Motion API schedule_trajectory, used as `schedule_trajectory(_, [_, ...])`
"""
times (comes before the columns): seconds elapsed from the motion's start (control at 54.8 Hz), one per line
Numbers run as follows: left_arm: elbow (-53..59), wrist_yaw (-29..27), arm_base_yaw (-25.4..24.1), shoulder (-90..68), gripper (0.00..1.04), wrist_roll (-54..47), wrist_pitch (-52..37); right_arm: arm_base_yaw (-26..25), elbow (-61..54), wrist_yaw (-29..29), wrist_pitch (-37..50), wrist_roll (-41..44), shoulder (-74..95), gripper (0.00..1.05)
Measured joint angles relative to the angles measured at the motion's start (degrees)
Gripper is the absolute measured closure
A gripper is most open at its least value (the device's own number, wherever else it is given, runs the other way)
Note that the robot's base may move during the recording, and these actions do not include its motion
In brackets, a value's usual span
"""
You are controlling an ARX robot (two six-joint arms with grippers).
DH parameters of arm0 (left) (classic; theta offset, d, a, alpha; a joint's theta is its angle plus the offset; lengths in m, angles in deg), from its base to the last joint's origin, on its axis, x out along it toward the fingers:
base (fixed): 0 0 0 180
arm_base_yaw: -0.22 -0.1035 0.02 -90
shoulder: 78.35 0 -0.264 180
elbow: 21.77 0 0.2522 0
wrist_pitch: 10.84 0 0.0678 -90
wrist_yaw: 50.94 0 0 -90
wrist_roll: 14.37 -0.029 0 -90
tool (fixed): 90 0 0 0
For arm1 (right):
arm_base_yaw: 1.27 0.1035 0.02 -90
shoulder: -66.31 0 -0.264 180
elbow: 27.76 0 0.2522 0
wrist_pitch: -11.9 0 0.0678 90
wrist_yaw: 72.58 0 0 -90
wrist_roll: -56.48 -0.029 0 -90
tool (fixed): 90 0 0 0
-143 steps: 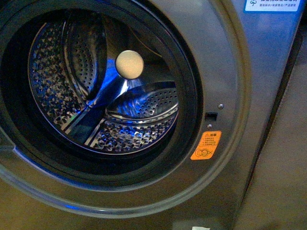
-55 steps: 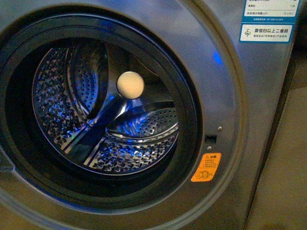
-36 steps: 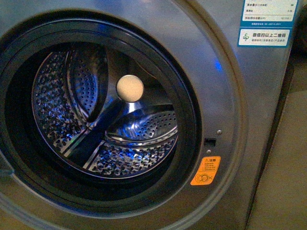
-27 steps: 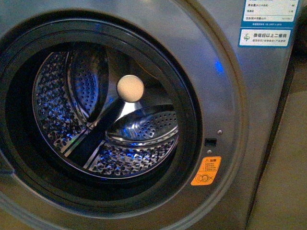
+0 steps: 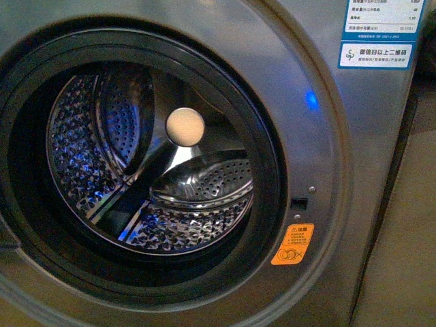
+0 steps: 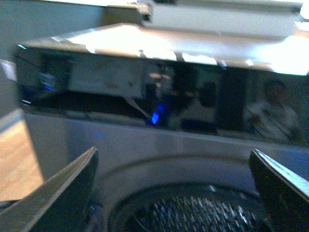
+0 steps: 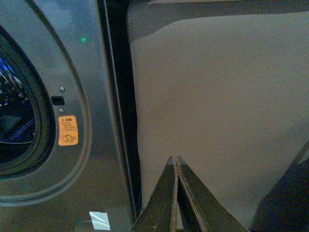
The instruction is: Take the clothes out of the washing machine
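The grey washing machine [image 5: 320, 163] fills the front view with its round dark-rimmed porthole [image 5: 272, 177] open. Its perforated steel drum [image 5: 82, 150] shows no clothes inside; the dark navy clothes are out of view. An orange warning sticker [image 5: 292, 244] and a blue-white label [image 5: 377, 34] sit on the front. Neither gripper shows in the front view. My left gripper [image 6: 174, 159] is open and empty, in front of the machine's upper front [image 6: 159, 140] above the drum. My right gripper [image 7: 175, 160] is shut and empty, beside the machine [image 7: 96, 121], over a beige surface.
A beige wall or panel [image 7: 222, 106] stands to the right of the machine, with a dark gap [image 7: 118, 96] between them. A glossy dark control panel [image 6: 145, 92] runs across the machine's top. A small white tag [image 7: 99, 220] lies low on the machine's front.
The front view has shifted so the porthole and orange sticker sit lower and the blue-white label shows more. The drum's blue reflections have dimmed. No clothes appear in any frame.
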Motion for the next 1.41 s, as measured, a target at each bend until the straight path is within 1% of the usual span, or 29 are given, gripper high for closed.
schedule_trajectory(0.018, [1.9, 1.9, -0.5, 0.9, 0.19, -0.2, -0.1, 0.0, 0.0, 0.0, 0.0, 0.0, 0.0, 1.02])
schedule_trajectory(0.037, [2.9, 2.7, -0.7, 1.4, 0.20, -0.2, -0.3, 0.0, 0.0, -0.1, 0.0, 0.0, 0.0, 1.02])
schedule_trajectory(0.073, [7.3, 5.2, -1.8, 3.5, 0.27, -0.4, -1.8, 0.0, 0.0, 0.0, 0.0, 0.0, 0.0, 1.02])
schedule_trajectory(0.128, [11.8, 6.7, -2.9, 5.8, 0.35, -0.4, -3.8, 0.0, 0.0, 0.0, 0.0, 0.0, 0.0, 1.02])
schedule_trajectory(0.146, [14.6, 7.3, -3.5, 7.3, 0.39, -0.4, -4.9, 0.0, 0.0, 0.0, 0.0, 0.0, 0.0, 1.02])
schedule_trajectory(0.164, [15.2, 7.6, -3.7, 7.6, 0.40, -0.4, -5.4, 0.0, 0.0, 0.0, 0.0, 0.0, 0.0, 1.02])
schedule_trajectory(0.311, [27.3, 9.8, -6.6, 14.4, 0.61, -0.4, -11.1, 0.0, 0.0, 0.0, 0.0, 0.0, 0.0, 1.02])
schedule_trajectory(0.365, [31.6, 10.6, -7.6, 16.6, 0.70, -0.4, -12.9, 0.0, 0.0, 0.0, 0.0, 0.0, 0.0, 1.02])
schedule_trajectory(0.384, [33.5, 11.3, -8.0, 17.5, 0.75, -0.4, -13.6, 0.0, 0.0, 0.0, 0.0, 0.0, 0.0, 1.02])
schedule_trajectory(0.475, [38.6, 12.7, -9.2, 19.9, 0.88, -0.5, -15.8, 0.0, 0.0, 0.0, 0.0, 0.0, 0.0, 1.02])
schedule_trajectory(0.511, [41.1, 13.4, -9.8, 21.0, 0.95, -0.5, -16.8, 0.0, 0.0, 0.0, 0.0, 0.0, 0.0, 1.02])
schedule_trajectory(0.566, [43.5, 13.8, -10.4, 22.2, 1.02, -0.5, -17.7, 0.0, 0.0, 0.0, 0.0, 0.0, 0.0, 1.02])
schedule_trajectory(0.658, [47.4, 15.7, -12.2, 24.5, 1.01, -0.6, -19.2, 0.0, 0.0, 0.0, 0.0, 0.0, 0.0, 1.02])
schedule_trajectory(0.694, [49.3, 19.4, -14.6, 25.8, 1.01, -0.6, -19.9, 0.0, 0.0, 0.0, 0.0, 0.0, 0.0, 1.02])
schedule_trajectory(0.731, [51.3, 20.4, -16.5, 27.1, 1.01, -0.6, -20.6, 0.0, 0.0, 0.0, 0.0, 0.0, 0.0, 1.02])
schedule_trajectory(0.785, [52.9, 20.3, -17.3, 28.1, 1.01, -0.6, -21.2, 0.0, 0.0, 0.0, 0.0, 0.0, 0.0, 1.02])
schedule_trajectory(1.023, [59.2, 20.7, -17.6, 32.5, 1.01, -0.6, -22.9, 0.0, 0.0, 0.0, 0.0, 0.0, 0.0, 1.02])
schedule_trajectory(1.406, [64.9, 20.7, -17.6, 38.0, 1.01, -0.6, -23.2, 0.0, 0.0, 0.0, 0.0, 0.0, 0.0, 1.02])
